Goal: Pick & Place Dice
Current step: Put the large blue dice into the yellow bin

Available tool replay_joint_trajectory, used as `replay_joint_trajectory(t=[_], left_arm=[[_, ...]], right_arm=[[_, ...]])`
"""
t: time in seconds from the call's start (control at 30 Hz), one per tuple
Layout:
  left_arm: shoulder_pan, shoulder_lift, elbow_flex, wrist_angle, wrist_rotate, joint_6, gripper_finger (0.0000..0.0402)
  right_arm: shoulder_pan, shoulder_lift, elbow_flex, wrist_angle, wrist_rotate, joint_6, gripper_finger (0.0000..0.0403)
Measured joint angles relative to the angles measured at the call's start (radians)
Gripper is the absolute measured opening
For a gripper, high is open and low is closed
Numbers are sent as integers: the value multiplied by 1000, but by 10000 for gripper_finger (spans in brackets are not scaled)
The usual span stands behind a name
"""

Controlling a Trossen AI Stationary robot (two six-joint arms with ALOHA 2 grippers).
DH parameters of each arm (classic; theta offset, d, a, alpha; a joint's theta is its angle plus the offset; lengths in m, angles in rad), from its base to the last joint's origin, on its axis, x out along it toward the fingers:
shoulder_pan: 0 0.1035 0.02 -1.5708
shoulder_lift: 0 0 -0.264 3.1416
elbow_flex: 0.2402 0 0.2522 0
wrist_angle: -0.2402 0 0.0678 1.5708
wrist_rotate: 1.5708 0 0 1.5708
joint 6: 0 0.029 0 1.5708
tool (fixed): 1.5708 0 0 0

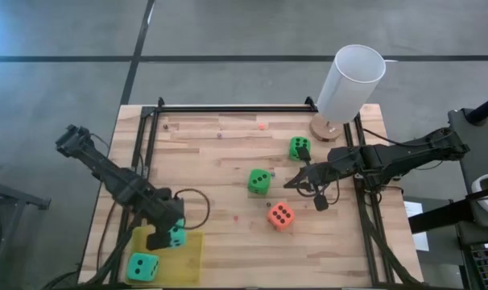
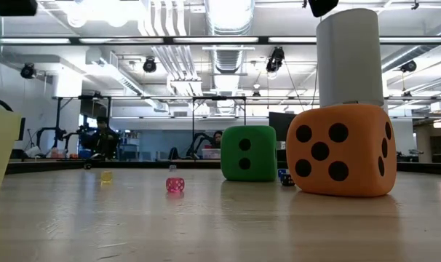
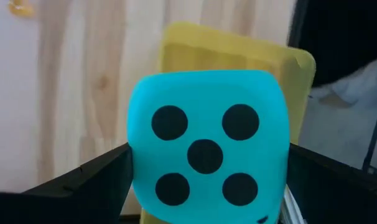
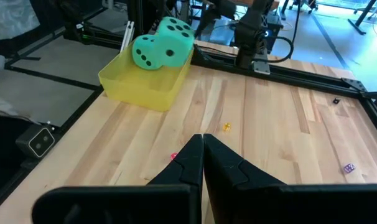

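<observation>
1. The left hand [image 1: 167,234] squeezes a teal die [image 3: 205,146] just above the yellow tray [image 1: 192,256].
2. Another teal die [image 1: 142,267] sits in that tray.
3. The right hand [image 1: 292,182] is pinched together between two green dice [image 1: 259,180], near the orange die [image 1: 280,215] on the desk [image 1: 220,242].

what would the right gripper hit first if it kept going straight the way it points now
Probably bare table at first. The right gripper, jaws shut and empty, aims across the wood toward the yellow tray holding a teal die. Depth is unclear, but nothing large sits in its path.
</observation>
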Motion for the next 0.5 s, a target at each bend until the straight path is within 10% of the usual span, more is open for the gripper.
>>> replay_joint_trajectory(t=[0.5], left_arm=[[-147,2,-64,-12,95,-108,399]], right_arm=[[0,0,0,0,0,-1,8]])
